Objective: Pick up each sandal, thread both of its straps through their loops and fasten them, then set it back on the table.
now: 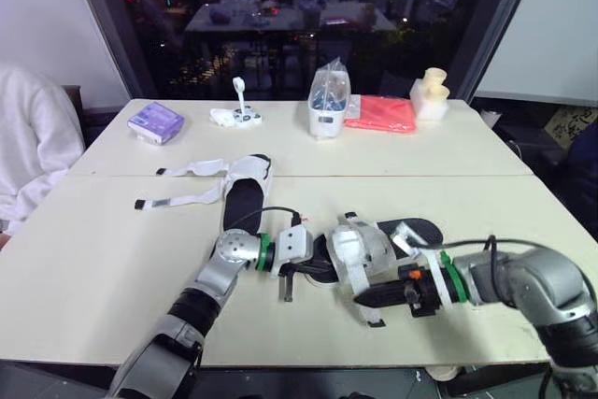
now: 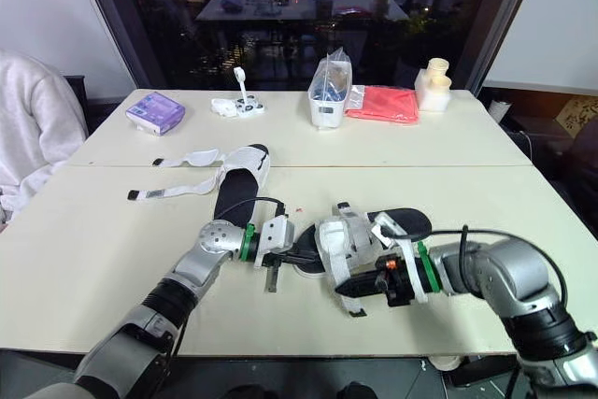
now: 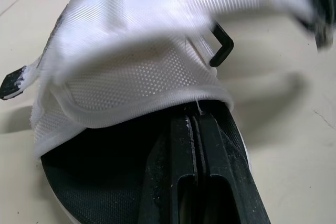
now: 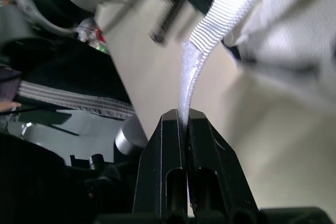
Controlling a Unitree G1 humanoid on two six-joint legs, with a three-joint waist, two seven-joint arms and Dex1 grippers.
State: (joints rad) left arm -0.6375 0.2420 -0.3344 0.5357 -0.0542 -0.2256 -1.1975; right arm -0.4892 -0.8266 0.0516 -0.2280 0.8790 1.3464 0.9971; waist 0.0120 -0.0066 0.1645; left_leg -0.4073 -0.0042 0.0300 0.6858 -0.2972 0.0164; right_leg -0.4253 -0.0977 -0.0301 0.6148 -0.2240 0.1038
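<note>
**Two arms working at the near sandal (image 1: 360, 248)**

Left eye view: it lies on the table (image 1: 112, 268). The other sandal (image 1: 245, 192) is at its 10 o'clock, straps loose. The left gripper (image 1: 316, 272) reaches it from 9 o'clock, the right gripper (image 1: 360, 299) from 5 o'clock.

Left wrist view: fingers (image 3: 181, 150) closed together, tips under the white mesh upper (image 3: 131, 51); whether they hold anything, I cannot tell.

Right wrist view: fingers (image 4: 202, 135) pinched tight on a white strap (image 4: 194, 61).

near-left cream tabletop (image 1: 84, 277): bare | mid-table: black-soled white-strapped sandal (image 1: 245, 195), straps (image 1: 187, 201) splayed | far edge: purple box (image 1: 155, 121), white tub (image 1: 328, 111), red cloth (image 1: 381, 113)
</note>
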